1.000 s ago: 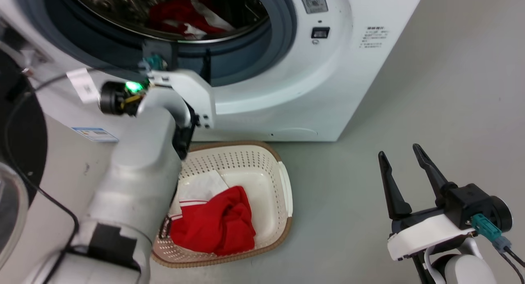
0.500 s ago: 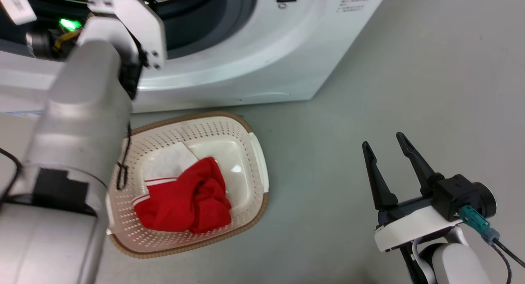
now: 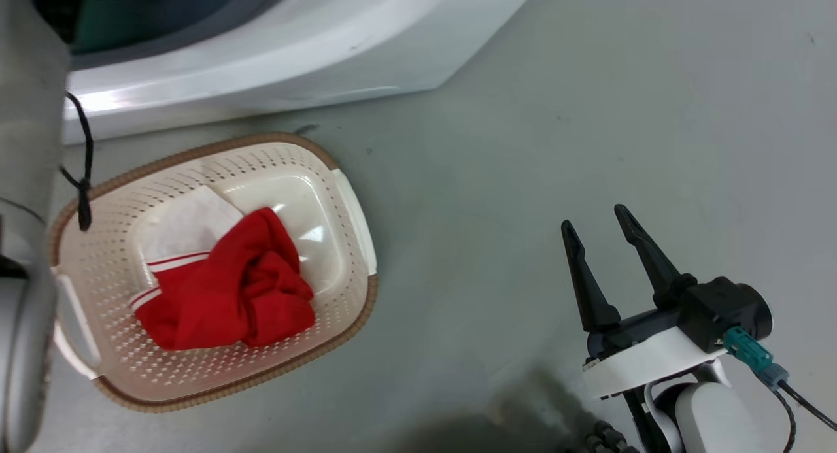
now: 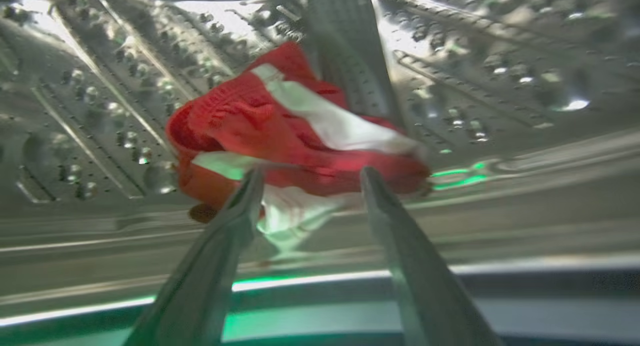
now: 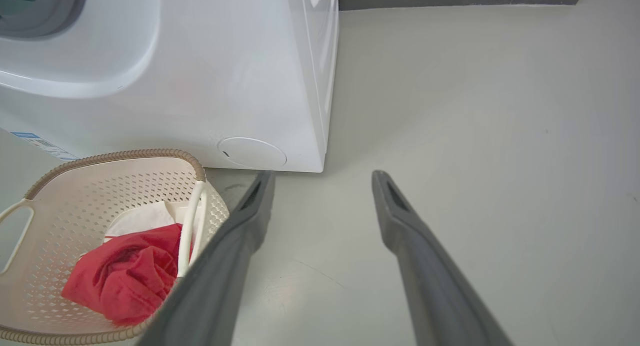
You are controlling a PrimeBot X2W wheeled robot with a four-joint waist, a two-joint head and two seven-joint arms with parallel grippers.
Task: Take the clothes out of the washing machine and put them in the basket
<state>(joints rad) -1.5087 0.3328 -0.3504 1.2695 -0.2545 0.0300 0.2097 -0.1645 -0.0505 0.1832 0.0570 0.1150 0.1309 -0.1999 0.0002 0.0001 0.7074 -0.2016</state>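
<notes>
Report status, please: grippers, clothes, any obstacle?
Left gripper open inside drum, at red-white garment. Right gripper open, over floor. One red garment in basket. No obstacle seen.

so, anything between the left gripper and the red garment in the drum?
Nothing visible. In the left wrist view the left gripper is open, its tips framing the red-and-white garment on the floor of the steel drum, with no object between. Blur hides whether the tips touch the fabric.

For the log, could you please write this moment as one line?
left gripper: open, at garment in drum | right gripper: open, empty | basket: red clothes
</notes>
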